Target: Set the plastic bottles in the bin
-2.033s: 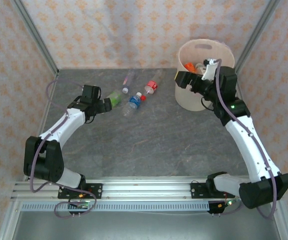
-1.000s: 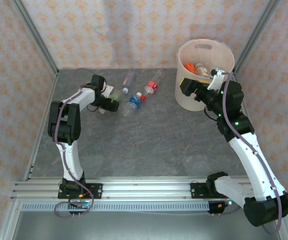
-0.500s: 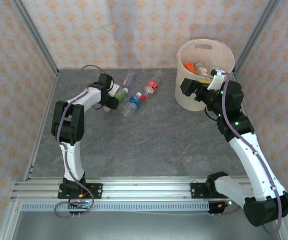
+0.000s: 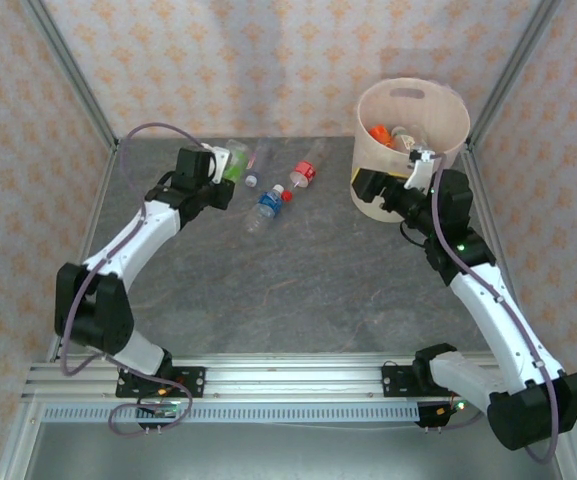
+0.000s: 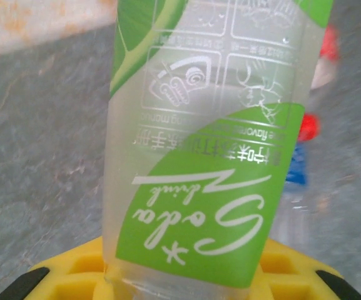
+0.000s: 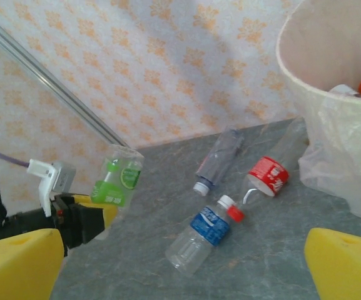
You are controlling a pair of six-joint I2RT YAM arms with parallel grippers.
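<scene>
My left gripper (image 4: 218, 163) is shut on a clear bottle with a green label (image 4: 234, 158) and holds it off the table at the back left. That green-labelled bottle (image 5: 205, 187) stands between the yellow fingers (image 5: 67, 275) in the left wrist view. Three bottles lie on the table: a grey-tinted one (image 4: 258, 158), a red-labelled one (image 4: 305, 170) and a blue-labelled one (image 4: 265, 205). The pale bin (image 4: 380, 200) stands at the back right with several bottles (image 4: 393, 133) inside. My right gripper (image 4: 366, 183) hangs open beside the bin's front left, with nothing between its yellow fingers (image 6: 17, 265).
The grey stone-look table (image 4: 298, 280) is walled by patterned panels with metal posts (image 4: 68, 70) at the corners. A clear plastic liner (image 6: 343, 150) drapes over the bin's side. The blue-labelled bottle (image 6: 205, 231) and red-labelled bottle (image 6: 268, 175) touch at their caps.
My left gripper closed on the green-labelled bottle and lifted it off the table toward the back. My right gripper drew away from the bin's rim and dropped slightly.
</scene>
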